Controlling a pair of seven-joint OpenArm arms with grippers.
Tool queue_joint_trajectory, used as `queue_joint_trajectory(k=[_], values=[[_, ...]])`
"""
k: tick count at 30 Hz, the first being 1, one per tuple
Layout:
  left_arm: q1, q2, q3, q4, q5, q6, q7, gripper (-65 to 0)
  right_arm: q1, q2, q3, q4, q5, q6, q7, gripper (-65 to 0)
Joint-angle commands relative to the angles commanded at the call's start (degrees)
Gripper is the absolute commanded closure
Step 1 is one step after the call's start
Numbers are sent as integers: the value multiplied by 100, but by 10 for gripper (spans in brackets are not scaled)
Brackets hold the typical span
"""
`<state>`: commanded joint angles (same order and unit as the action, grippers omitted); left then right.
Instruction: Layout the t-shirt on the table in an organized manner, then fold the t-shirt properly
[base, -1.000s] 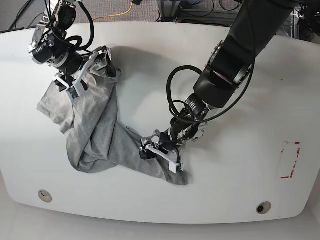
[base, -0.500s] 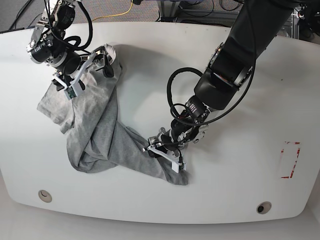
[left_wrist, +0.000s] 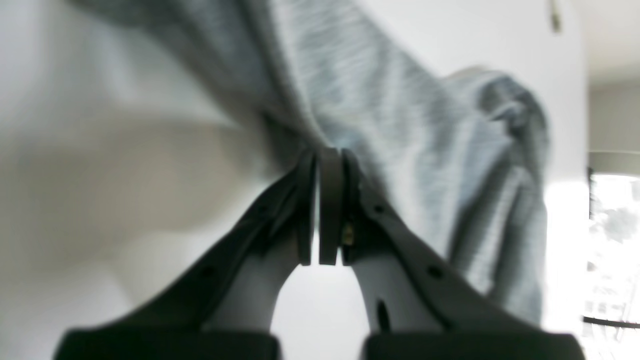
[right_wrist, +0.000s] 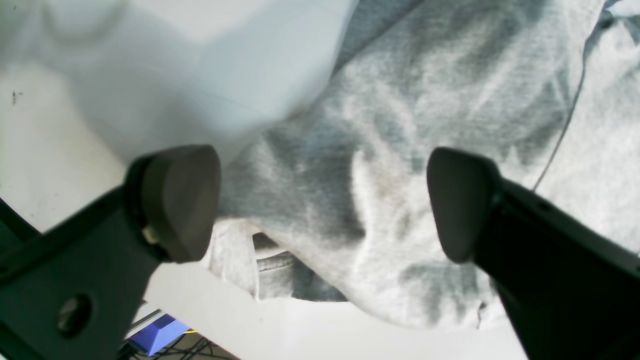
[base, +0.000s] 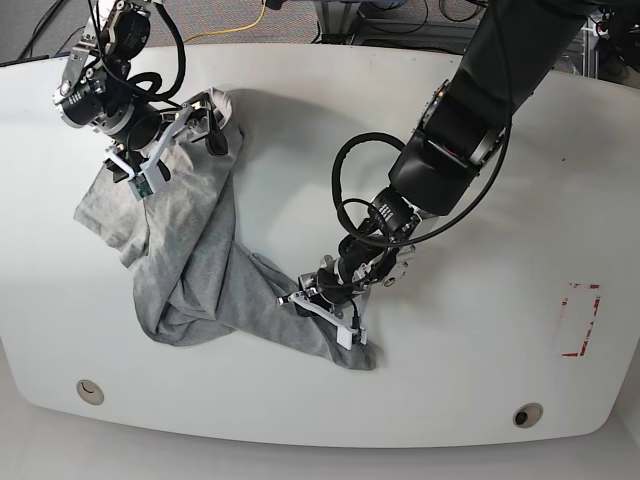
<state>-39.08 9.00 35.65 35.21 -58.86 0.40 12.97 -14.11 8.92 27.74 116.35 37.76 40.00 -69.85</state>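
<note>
The grey t-shirt (base: 190, 260) lies crumpled and twisted on the left half of the white table (base: 300, 150). My left gripper (base: 318, 305) is at its lower right hem. In the left wrist view the left gripper (left_wrist: 320, 200) is shut, pinching a fold of the t-shirt (left_wrist: 400, 125). My right gripper (base: 180, 140) hovers over the shirt's upper end near the far left edge. It stands open (right_wrist: 320, 200), its fingertips (right_wrist: 180, 200) wide apart above wrinkled t-shirt fabric (right_wrist: 400, 125). The lettering is hidden.
Two round grommet holes (base: 90, 391) (base: 527, 415) sit near the front edge. A red dashed rectangle (base: 580, 320) marks the right side. Cables lie beyond the far edge (base: 250, 20). Bare tabletop (base: 480, 380) lies to the right of the shirt.
The right gripper has shifted slightly up and back over the shirt's top end. The left gripper has nudged a little at the hem; the shirt lies much as before.
</note>
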Motion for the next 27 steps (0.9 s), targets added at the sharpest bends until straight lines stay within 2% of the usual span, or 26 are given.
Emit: queue_joint_trajectory(k=[6, 11, 20, 24, 27], values=[[211, 0, -26, 589, 0, 18, 211, -4, 132, 0, 0, 0, 0, 0, 0, -636], [501, -192, -26, 1116, -9, 26, 343, -4, 167, 0, 0, 0, 0, 0, 0, -636], [976, -755, 0, 2286, 26, 26, 730, -4, 607, 0, 0, -18, -62, 0, 18, -637], [1125, -1036, 18, 2673, 26, 9, 844, -7, 1020, 0, 141, -44, -79, 0, 18, -639], [1222, -1326, 158, 3024, 26, 0, 897, -7, 1459, -9, 149, -264, -325, 0, 18, -637]])
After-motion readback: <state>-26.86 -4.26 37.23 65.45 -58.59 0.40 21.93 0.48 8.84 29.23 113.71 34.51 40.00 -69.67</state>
